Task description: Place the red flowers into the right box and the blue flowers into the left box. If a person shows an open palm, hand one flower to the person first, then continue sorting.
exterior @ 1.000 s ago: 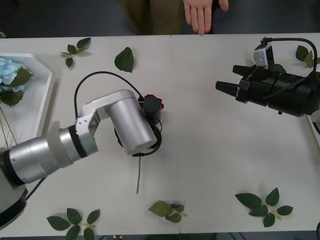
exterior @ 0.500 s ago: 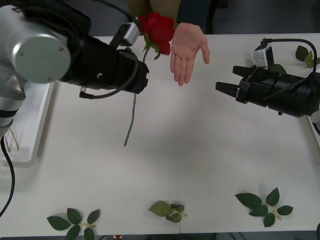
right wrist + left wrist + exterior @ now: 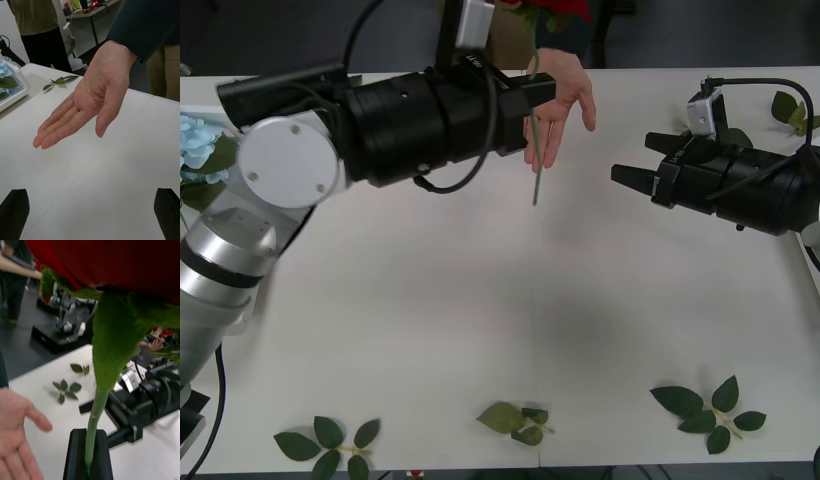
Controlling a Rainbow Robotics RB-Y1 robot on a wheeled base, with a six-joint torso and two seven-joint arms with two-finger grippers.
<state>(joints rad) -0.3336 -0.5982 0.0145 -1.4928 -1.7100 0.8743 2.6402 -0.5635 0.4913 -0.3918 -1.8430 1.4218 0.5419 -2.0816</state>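
White tabletop runs across the whole of our front view, and at its left edge we see a pale blue flower with green leaves lying in the left box, of which a strip of white rim shows behind our left arm. Our left gripper is raised above the table near its far edge, black fingers clenched on the green stem of a red flower; the stem hangs down from the fingers, its tip clear of the table, and the red bloom sits up at the top of the front view. In the left wrist view the stem rises straight out between the two closed fingers to the green base of the bloom. Just beside that gripper, at the table's far edge, the person's open palm is held out, fingers stretched and palm up, from a dark sleeve; whether the stem touches it we cannot tell. Toward the right edge our right gripper hovers above the table, its fingers spread apart and holding nothing, pointing toward the hand. Loose green leaf sprigs lie along the near edge and at the far right corner.
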